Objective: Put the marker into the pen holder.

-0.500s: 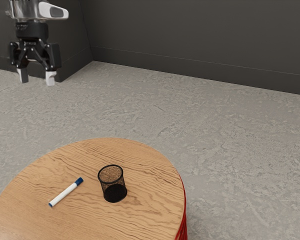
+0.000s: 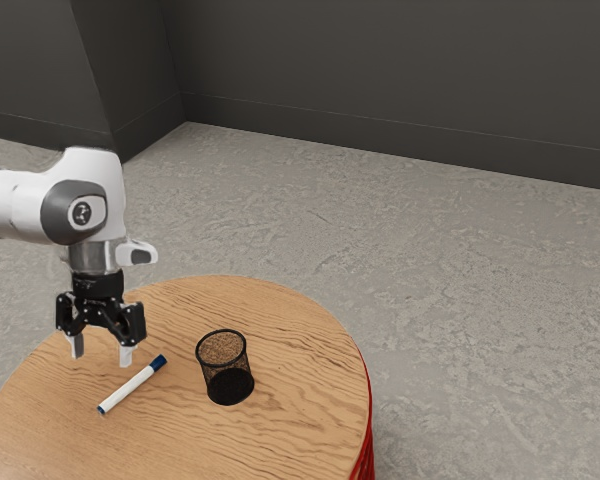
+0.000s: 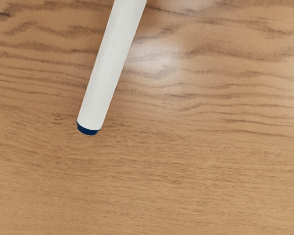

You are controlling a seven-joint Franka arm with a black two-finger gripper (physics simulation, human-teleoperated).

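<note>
Marker (image 2: 130, 387) lies slantwise — blue cap (image 2: 159, 362) toward the exterior view's upper right — gripper (image 2: 101, 357) wide apart, holding nothing.

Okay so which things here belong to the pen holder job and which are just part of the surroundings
For the job:
Marker, white with blue ends, lying down
Pen holder, black mesh, upright
Gripper, fingers apart

Just surroundings:
Round wooden table
Grey floor
Dark wall

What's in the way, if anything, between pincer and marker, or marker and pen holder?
Nothing visible, either way. The open pincer hangs over the table near the marker; the pen holder stands next along, just tabletop between. Only its own raised rim would probably need clearing.
</note>
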